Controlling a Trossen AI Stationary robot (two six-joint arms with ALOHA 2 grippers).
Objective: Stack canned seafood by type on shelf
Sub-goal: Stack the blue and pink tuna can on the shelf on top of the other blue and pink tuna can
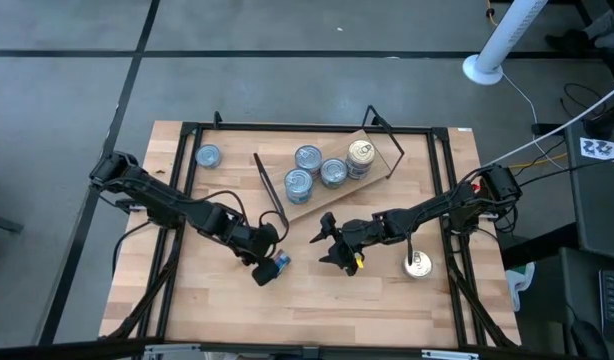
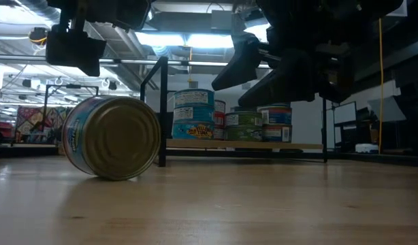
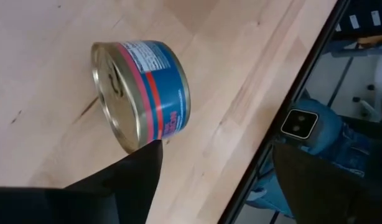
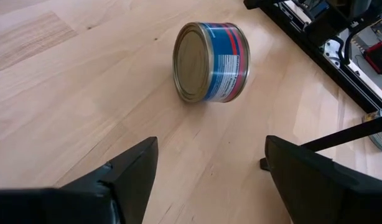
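Light falls evenly from overhead onto the table (image 1: 317, 290), with only soft, short shadows under the arms. In the low view, bright ceiling strips (image 2: 195, 39) glare at twelve o'clock, leaving the arms as dark silhouettes. The nearby tin (image 2: 112, 137) on its side looks slightly soft. Both wrist views are bright; their near fingers are blurred.

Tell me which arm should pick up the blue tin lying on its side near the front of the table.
Probably left. The left gripper is open right beside the tipped blue tin, with the tin just past its fingers. The right gripper is also open but sits farther from it.
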